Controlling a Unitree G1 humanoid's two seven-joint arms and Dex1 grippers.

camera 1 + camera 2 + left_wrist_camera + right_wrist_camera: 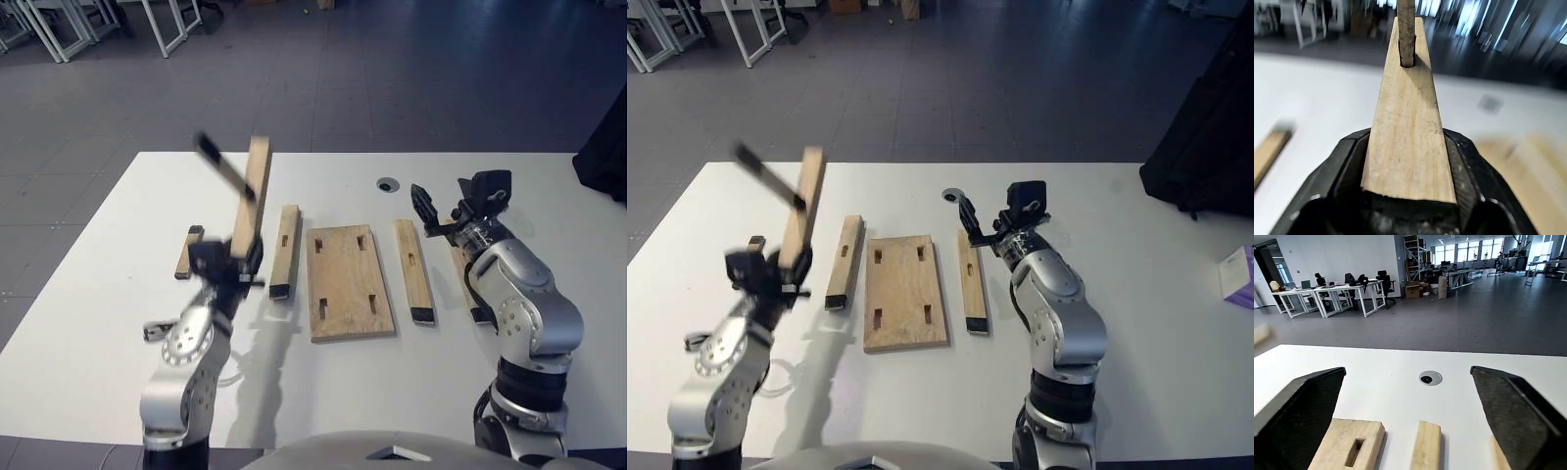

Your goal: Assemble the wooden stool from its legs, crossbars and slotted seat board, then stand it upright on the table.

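Watching from beside the table (118, 294), I would put this job at an early stage. The left tool (240, 260) is clamped tight around the lower end of one wooden leg (254, 191), holding it up off the table at a slight tilt. A dark crossbar (221, 166) pokes through the slot near that leg's upper end, so one joint looks made, though I cannot tell how deep it sits. Everything else lies loose. The slotted seat board (350, 284) is flat in the middle of the table with all four slots empty. A second leg (285, 250) lies just beside it on the robot's left and a third leg (412, 259) just beside it on the right, both flat and apart from the board. A further wooden piece (458, 258) lies to the right of the third leg, mostly hidden under the right arm, so I cannot say what it is. A short wooden piece (188, 252), likely another crossbar, rests near the table's left side. The right tool (1408, 374) hovers above the far ends of the right-hand pieces, its fingers spread wide with nothing between them. By my reckoning nearly all the work remains: joining the other legs with the crossbars, seating the leg ends in the board's slots, and standing the stool upright.
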